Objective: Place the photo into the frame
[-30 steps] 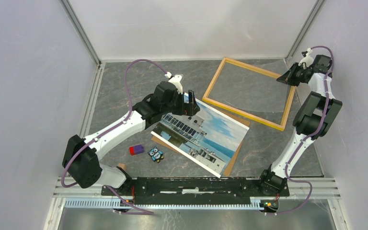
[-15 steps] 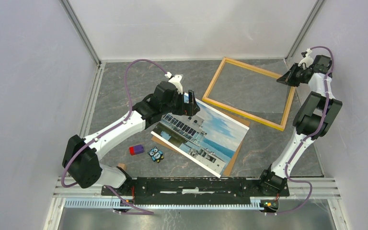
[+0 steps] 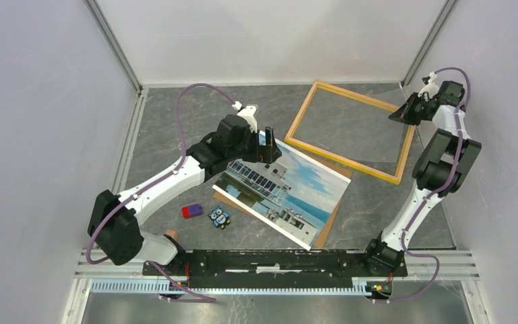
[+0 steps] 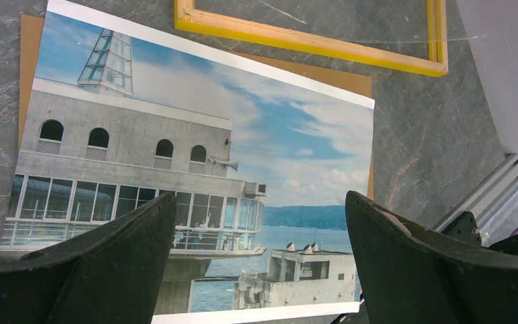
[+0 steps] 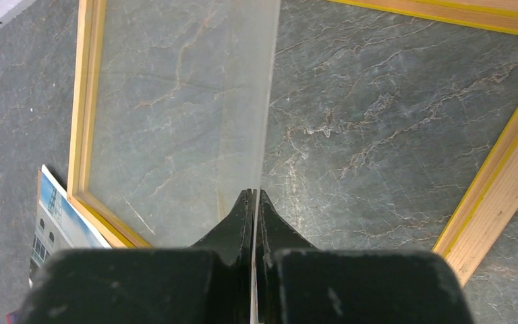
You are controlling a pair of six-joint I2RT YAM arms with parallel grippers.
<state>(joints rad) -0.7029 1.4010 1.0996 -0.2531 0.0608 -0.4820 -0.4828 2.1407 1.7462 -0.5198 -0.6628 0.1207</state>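
Note:
The photo (image 3: pixel 290 192) lies face up in the middle of the table on a brown backing panel (image 3: pixel 328 226). It fills the left wrist view (image 4: pixel 243 135). My left gripper (image 3: pixel 267 144) hangs over the photo's far left corner, open and empty, with the jaws wide apart (image 4: pixel 260 202). The frame (image 3: pixel 347 165) with its yellow-orange border lies at the back right. It also shows in the left wrist view (image 4: pixel 310 44) and the right wrist view (image 5: pixel 506 182). My right gripper (image 3: pixel 405 111) is shut (image 5: pixel 254 196) on the edge of a clear sheet (image 5: pixel 189 101) held over the frame's right end.
A purple block (image 3: pixel 191 211) and a small owl figure (image 3: pixel 220 217) lie left of the photo near the front. Grey walls close in the table on three sides. A metal rail (image 3: pixel 445 260) runs along the front edge.
My right wrist has shifted slightly at the frame's right end with the clear sheet in its grip. The left arm, photo and frame have not moved.

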